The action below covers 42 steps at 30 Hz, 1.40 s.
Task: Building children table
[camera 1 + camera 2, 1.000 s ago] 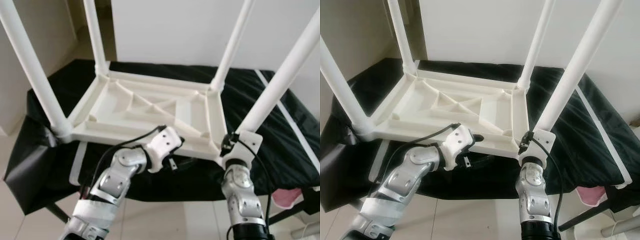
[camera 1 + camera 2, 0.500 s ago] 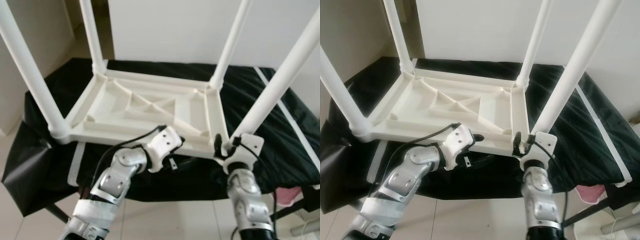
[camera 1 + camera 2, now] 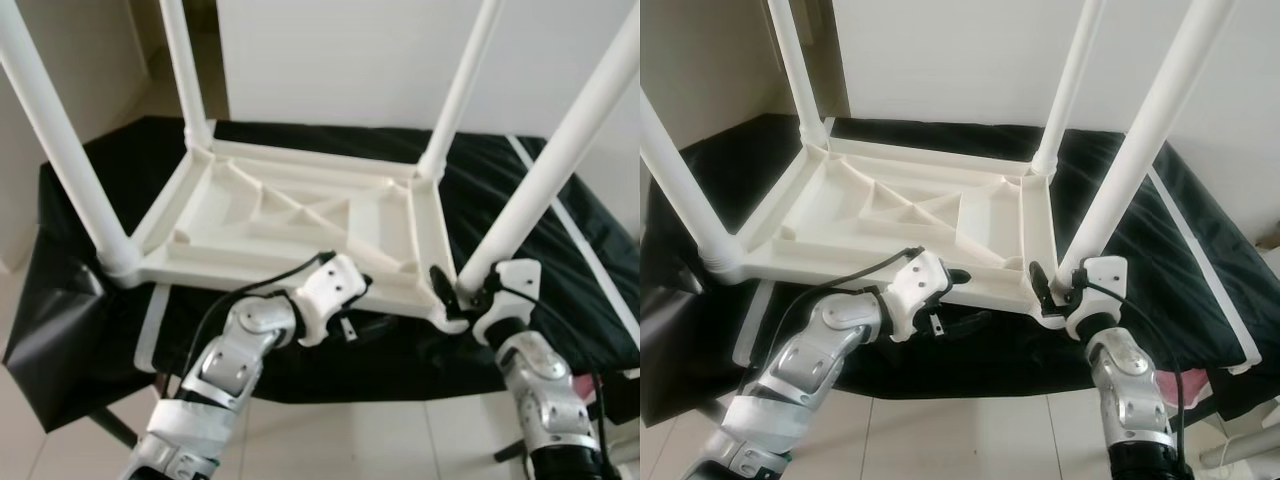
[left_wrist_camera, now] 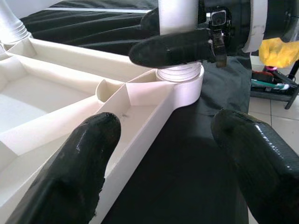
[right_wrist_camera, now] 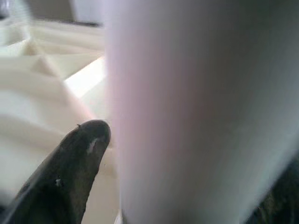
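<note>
1. Over the last second the right arm swings out from under the near right corner toward 4 o'clock, so the right pincer [image 3: 1058,290] now comes at the near right leg [image 3: 1135,150] from the side. The inverted children's table [image 3: 290,215] stays put on the black-draped surface [image 3: 560,250].
2. My reading: all four legs stand in their sockets, so the build looks close to done, and this reach is for seating or twisting the last leg home.
3. The right pincer is open around the near right leg just above its socket, one finger [image 4: 173,46] lying across the tube, as the left wrist view shows.
4. The left pincer [image 4: 163,154] is released, fingers wide apart, hovering at the table's near rail around 6 o'clock; one finger hangs over the rail's edge and the other over the black cloth, gripping nothing.
5. The table lies upside down on the surface, legs pointing up.
</note>
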### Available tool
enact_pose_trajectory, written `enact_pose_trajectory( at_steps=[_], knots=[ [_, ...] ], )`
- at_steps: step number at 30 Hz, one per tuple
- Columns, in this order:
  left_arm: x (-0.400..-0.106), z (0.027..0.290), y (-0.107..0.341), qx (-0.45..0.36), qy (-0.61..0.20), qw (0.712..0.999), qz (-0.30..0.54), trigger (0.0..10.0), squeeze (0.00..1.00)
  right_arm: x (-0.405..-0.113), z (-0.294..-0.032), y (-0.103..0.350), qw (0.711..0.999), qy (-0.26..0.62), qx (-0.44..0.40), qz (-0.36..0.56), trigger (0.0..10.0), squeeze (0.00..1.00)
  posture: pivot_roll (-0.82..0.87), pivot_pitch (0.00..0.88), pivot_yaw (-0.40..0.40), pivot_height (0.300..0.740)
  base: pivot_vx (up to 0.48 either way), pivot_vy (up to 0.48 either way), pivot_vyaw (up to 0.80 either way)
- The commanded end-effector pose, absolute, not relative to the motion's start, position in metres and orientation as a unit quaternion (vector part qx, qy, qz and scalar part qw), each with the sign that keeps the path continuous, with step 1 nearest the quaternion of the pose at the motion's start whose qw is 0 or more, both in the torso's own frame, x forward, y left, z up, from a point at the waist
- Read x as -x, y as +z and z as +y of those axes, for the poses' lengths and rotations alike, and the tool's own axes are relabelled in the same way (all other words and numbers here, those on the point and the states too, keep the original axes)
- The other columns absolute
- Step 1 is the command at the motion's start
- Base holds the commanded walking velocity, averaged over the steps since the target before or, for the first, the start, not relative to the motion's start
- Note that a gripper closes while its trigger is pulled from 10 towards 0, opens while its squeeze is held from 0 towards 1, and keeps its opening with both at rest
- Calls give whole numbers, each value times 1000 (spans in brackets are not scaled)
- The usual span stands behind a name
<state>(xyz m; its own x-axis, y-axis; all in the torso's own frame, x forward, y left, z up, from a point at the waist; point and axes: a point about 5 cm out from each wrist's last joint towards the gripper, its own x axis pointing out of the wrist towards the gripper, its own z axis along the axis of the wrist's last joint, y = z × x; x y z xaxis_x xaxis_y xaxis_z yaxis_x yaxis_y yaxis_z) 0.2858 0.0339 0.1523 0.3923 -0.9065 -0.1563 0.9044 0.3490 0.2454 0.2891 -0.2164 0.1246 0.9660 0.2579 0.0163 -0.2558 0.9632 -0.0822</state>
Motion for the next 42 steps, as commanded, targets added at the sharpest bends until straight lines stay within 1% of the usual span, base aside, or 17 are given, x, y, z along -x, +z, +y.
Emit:
enact_pose_trajectory(
  at_steps=[1, 4, 5, 6, 12, 19, 20, 27, 29, 30, 33, 34, 36, 38, 40, 41, 42],
  knots=[
    [-289, 34, 153, -150, -533, 833, -10, 10000, 0, -290, -217, 123, 988, 147, 44, -8, 10000, 0, -18, 0, -62, 740, 0, 0, 0],
    [-289, 34, 154, -151, -531, 834, -11, 10000, 0, -292, -219, 123, 985, 163, 55, -3, 10000, 0, -9, 0, -66, 740, 0, 0, 0],
    [-289, 35, 155, -151, -529, 835, -12, 10000, 0, -293, -221, 122, 984, 170, 59, 2, 3255, 0, -4, 0, -68, 740, 0, 0, 0],
    [-290, 36, 156, -152, -526, 837, -13, 10000, 0, -293, -222, 120, 982, 179, 59, 6, 0, 0, 1, 0, -70, 740, 0, 0, 0],
    [-290, 39, 155, -153, -521, 840, -11, 10000, 0, -288, -226, 111, 980, 191, 58, 22, 0, 0, 0, 0, -60, 740, 0, 0, 0],
    [-291, 38, 156, -151, -520, 841, -12, 10000, 0, -279, -234, 97, 983, 172, 47, 45, 0, 0, -15, 0, -52, 740, 0, 0, 0],
    [-291, 37, 156, -151, -521, 840, -13, 10000, 0, -278, -235, 97, 984, 165, 45, 46, 10000, 0, -22, 0, -51, 740, 0, 0, 0],
    [-291, 36, 155, -151, -524, 838, -13, 10000, 0, -279, -233, 92, 991, 112, 43, 66, 10000, 0, -33, 0, -43, 740, 0, 0, 0],
    [-290, 35, 154, -152, -526, 837, -14, 10000, 0, -282, -231, 86, 995, 45, 19, 84, 10000, 0, -36, 0, -43, 740, 0, 0, 0],
    [-290, 35, 154, -152, -526, 837, -14, 10000, 0, -282, -231, 86, 995, 45, 19, 84, 10000, 0, -36, 0, -43, 740, 0, 0, 0],
    [-288, 33, 154, -148, -530, 835, -13, 10000, 0, -281, -217, 77, 994, -26, -20, 103, 10000, 0, -40, 0, -45, 740, 0, 0, 0],
    [-288, 33, 154, -148, -530, 835, -13, 10000, 0, -281, -217, 77, 994, -26, -20, 103, 10000, 0, -40, 0, -45, 740, 0, 0, 0],
    [-288, 32, 153, -147, -530, 835, -12, 10000, 0, -279, -207, 74, 991, -71, -44, 109, 10000, 0, -41, 0, -48, 740, 0, 0, 0],
    [-288, 32, 153, -146, -530, 835, -13, 10000, 0, -277, -202, 73, 988, -93, -55, 111, 10000, 0, -41, 0, -48, 740, 0, 0, 0],
    [-288, 32, 153, -146, -530, 835, -13, 10000, 0, -277, -202, 73, 988, -93, -55, 111, 10000, 0, -41, 0, -48, 740, 0, 0, 0],
    [-288, 31, 153, -144, -531, 835, -12, 10000, 0, -271, -198, 73, 975, -176, -75, 116, 10000, 0, -41, 0, -61, 740, 0, 0, 0],
    [-288, 31, 153, -144, -531, 835, -12, 10000, 0, -271, -198, 73, 975, -176, -75, 116, 10000, 0, -41, 0, -61, 740, 0, 0, 0]
  ],
)
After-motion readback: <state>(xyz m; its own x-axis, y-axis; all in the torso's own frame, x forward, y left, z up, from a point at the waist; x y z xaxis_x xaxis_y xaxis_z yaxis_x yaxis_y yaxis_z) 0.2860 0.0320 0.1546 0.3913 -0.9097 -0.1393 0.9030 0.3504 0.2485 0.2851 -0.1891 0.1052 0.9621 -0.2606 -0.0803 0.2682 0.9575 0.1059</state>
